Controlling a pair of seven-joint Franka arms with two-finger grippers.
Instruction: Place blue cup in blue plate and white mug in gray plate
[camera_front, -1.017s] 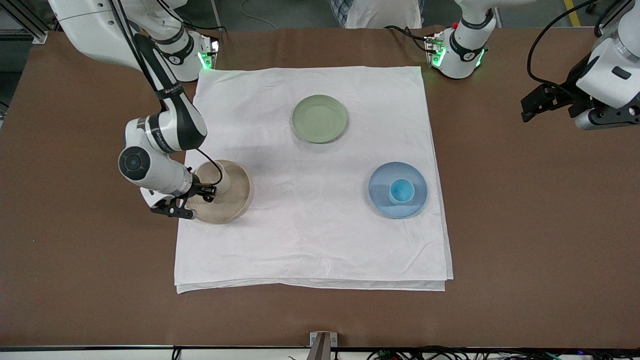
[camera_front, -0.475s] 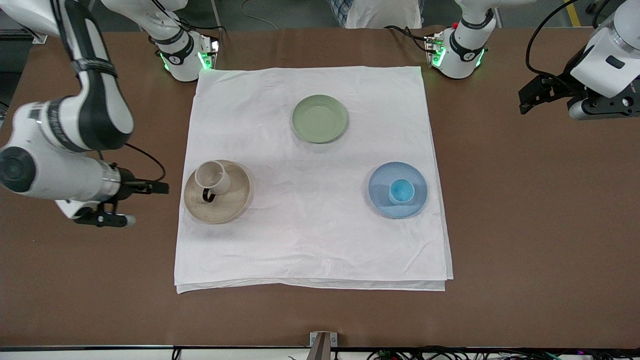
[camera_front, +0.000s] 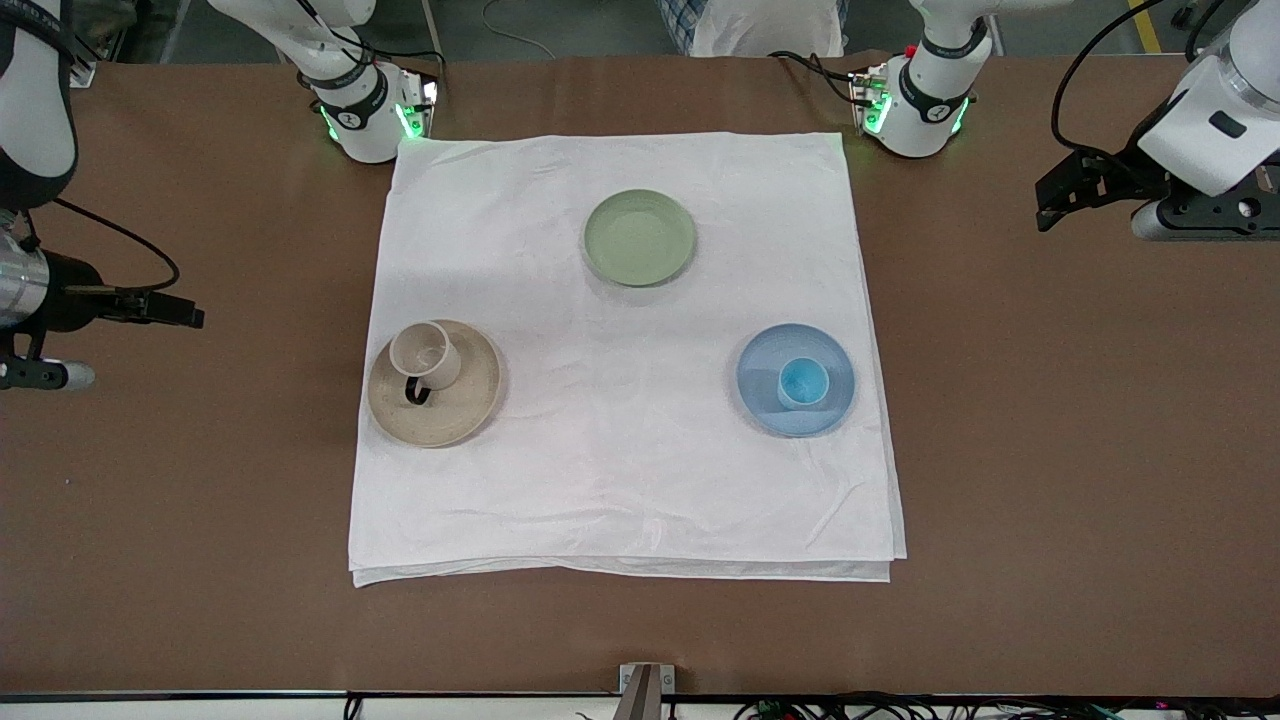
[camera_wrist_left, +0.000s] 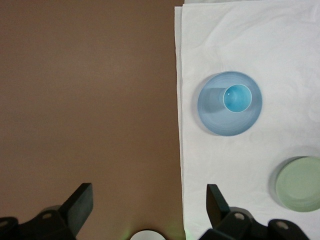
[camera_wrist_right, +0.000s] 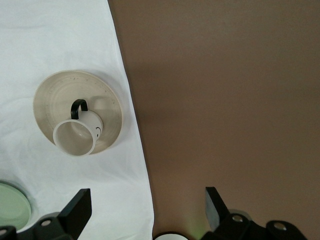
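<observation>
The white mug with its dark handle stands upright on the gray plate; both show in the right wrist view, mug on plate. The blue cup stands in the blue plate; the left wrist view shows the cup in the plate. My right gripper is open and empty over bare table at the right arm's end, well clear of the mug; its own view shows it too. My left gripper is open and empty over the left arm's end, as its own view shows.
A pale green plate lies empty on the white cloth, farther from the front camera than the other two plates. Brown table surrounds the cloth. The arm bases stand along the table's edge farthest from the front camera.
My right gripper let go of the white mug and drew away toward the right arm's end of the table. The mug stays on the gray plate. The left gripper barely moved.
</observation>
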